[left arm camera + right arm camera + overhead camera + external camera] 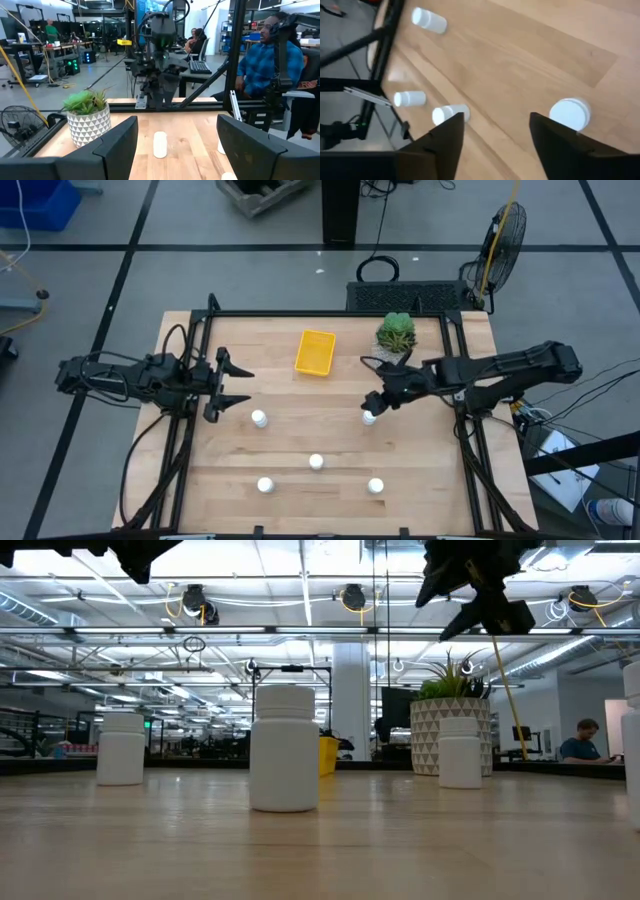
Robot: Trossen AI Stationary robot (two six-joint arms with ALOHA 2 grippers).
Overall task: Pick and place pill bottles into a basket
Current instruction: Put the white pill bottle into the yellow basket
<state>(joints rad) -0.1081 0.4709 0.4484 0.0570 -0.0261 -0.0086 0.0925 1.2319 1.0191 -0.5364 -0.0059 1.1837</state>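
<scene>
Five white pill bottles stand upright on their bases on the wooden table: one at left centre (259, 418), one at right centre (369, 417), three nearer the near edge (316, 462) (265, 485) (376, 486). The yellow tray (315, 352) sits on the table at the far middle, with nothing showing in it. My right gripper (372, 388) is open and raised above the right-centre bottle (570, 114), which shows cap-up beside one finger, apart from it. My left gripper (248, 386) is open and empty at the table's left side, just far of the left-centre bottle.
A white patterned pot with a green plant (396, 332) stands at the far right, just beyond my right gripper. Black frame rails run along the table's left (190, 410), right and far edges. A person in a blue shirt (270, 60) sits beyond the table's right side.
</scene>
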